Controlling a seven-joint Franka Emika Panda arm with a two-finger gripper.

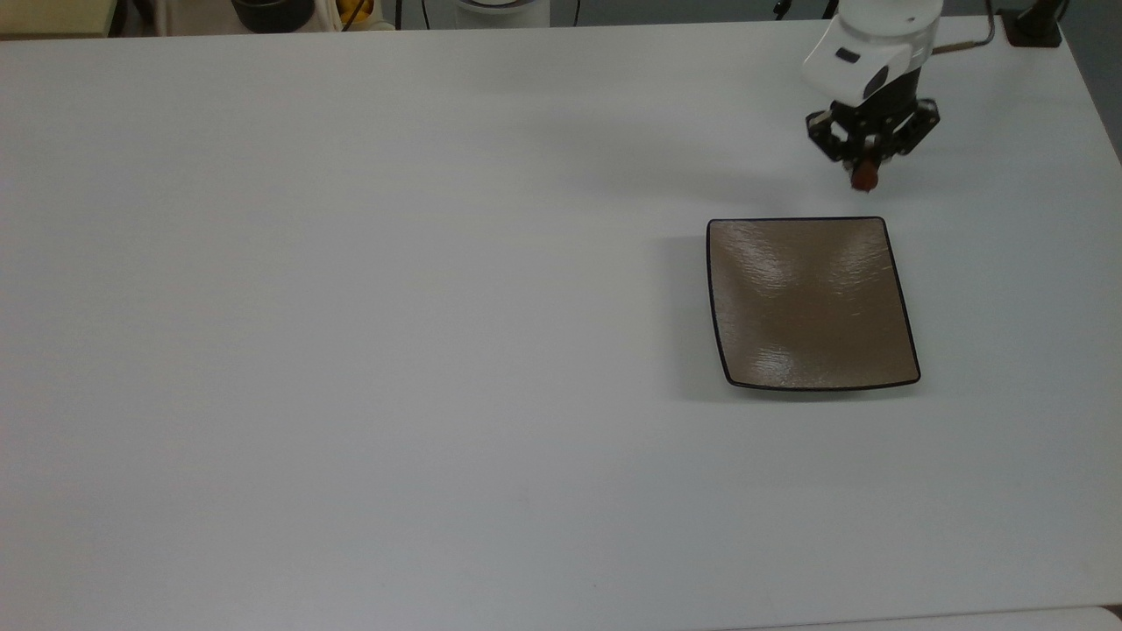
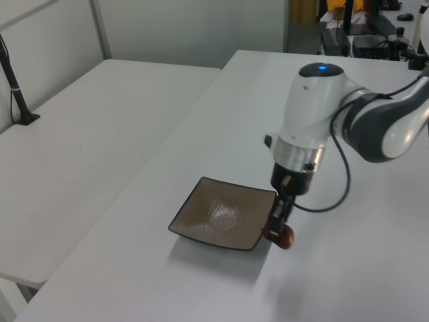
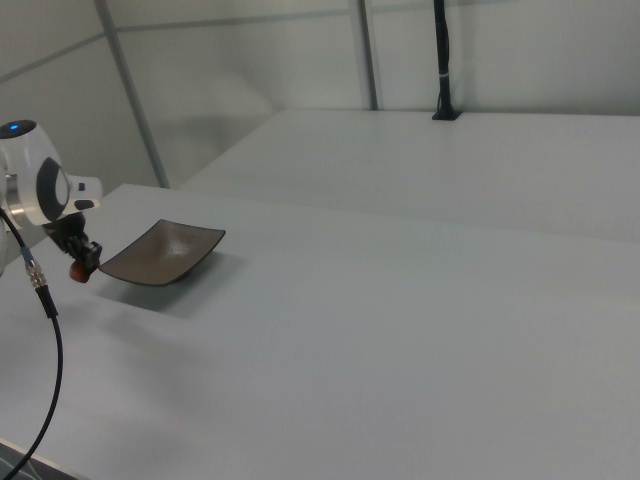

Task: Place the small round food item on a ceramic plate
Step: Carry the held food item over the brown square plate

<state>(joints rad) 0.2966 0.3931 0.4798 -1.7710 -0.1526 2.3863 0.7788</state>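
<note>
- The gripper (image 1: 863,168) is pinched on the small round food item (image 1: 864,179), which hangs clear of the white table (image 1: 351,350) so it can pass over the rim.
- In the top view it sits just beyond the ceramic plate (image 1: 811,302), near the plate's far right corner.
- In the left view (image 2: 284,235) it seems level with the plate's edge, though depth is hard to judge.
- Judging by this, the item has yet to reach the plate.
</note>
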